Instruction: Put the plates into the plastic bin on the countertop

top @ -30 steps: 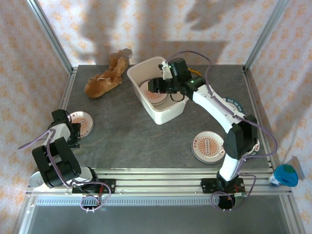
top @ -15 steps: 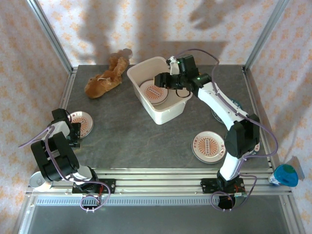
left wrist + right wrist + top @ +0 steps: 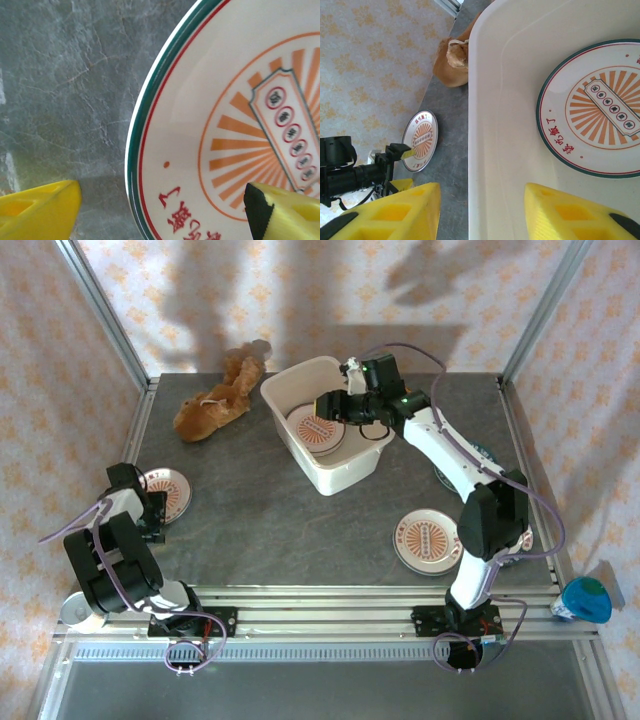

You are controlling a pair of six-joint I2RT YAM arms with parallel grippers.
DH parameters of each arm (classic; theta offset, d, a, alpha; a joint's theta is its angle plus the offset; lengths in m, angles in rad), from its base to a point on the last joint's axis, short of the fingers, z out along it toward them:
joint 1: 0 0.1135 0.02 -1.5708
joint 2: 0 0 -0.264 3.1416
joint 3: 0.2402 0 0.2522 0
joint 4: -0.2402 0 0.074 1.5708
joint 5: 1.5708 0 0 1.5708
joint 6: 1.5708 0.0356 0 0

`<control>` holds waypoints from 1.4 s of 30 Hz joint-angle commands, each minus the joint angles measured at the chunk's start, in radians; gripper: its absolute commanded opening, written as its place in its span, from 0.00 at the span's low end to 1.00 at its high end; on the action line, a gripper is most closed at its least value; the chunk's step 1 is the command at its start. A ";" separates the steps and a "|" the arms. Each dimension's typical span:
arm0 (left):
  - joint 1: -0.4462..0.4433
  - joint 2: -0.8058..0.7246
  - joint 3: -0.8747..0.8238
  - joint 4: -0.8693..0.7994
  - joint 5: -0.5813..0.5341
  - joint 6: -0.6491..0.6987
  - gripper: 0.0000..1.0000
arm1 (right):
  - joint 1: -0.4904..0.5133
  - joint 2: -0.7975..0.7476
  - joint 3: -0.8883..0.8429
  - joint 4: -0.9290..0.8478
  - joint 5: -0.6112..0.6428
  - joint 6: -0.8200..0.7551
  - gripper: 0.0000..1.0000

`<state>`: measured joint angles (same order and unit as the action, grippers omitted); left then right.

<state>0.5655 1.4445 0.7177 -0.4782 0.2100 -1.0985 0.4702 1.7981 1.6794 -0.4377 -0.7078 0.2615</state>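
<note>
Left gripper point(image 3: 162, 192) spread wide, straddling the green rim of the left-edge plate point(image 3: 215, 100): one finger outside over the countertop point(image 3: 60, 75), the other over the printed face, nothing pinched yet. Right gripper point(image 3: 482, 187) parted and empty above the plastic bin point(image 3: 495, 100), binned plate point(image 3: 600, 110) flat inside. Left arm is clearly nearer its plate; the bin sits well apart, farther back and to the right.

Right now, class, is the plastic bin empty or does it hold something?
Not empty: a plate with an orange sunburst pattern lies flat inside the plastic bin.
</note>
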 commanded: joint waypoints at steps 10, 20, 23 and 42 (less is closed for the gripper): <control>0.005 0.127 0.081 0.021 0.058 0.046 0.84 | -0.011 0.027 -0.021 0.024 -0.007 0.004 0.44; 0.005 0.152 0.128 -0.041 0.065 0.107 0.73 | -0.029 0.062 0.010 0.021 -0.008 0.015 0.43; 0.005 0.144 0.123 -0.048 0.067 0.122 0.70 | -0.030 0.069 0.021 0.021 -0.009 0.019 0.43; 0.005 0.088 0.082 -0.105 0.115 0.233 0.49 | -0.030 0.061 0.037 0.014 -0.007 0.035 0.40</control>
<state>0.5770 1.5532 0.8238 -0.6056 0.2764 -0.8993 0.4419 1.8656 1.6886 -0.4297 -0.7078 0.2878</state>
